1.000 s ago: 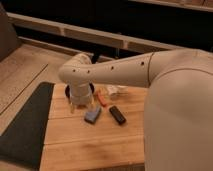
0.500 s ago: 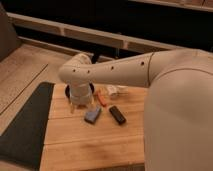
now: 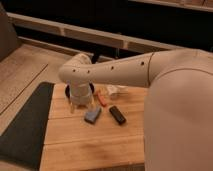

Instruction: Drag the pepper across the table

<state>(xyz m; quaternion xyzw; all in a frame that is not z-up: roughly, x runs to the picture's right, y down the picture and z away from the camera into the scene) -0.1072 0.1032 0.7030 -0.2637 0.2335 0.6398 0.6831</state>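
The pepper (image 3: pixel 102 98), a small slender red-orange thing, lies on the light wooden table (image 3: pixel 90 145) toward its far side. My white arm reaches in from the right and bends down over the table's far left. My gripper (image 3: pixel 80 106) hangs below the wrist, just left of the pepper and apart from it. The gripper's black finger parts show beside the wrist.
A blue-grey sponge (image 3: pixel 92 116) and a black rectangular block (image 3: pixel 117 114) lie in front of the pepper. A whitish object (image 3: pixel 115 91) sits to the pepper's right. A dark grey mat (image 3: pixel 25 125) lies left of the table. My arm covers the right side.
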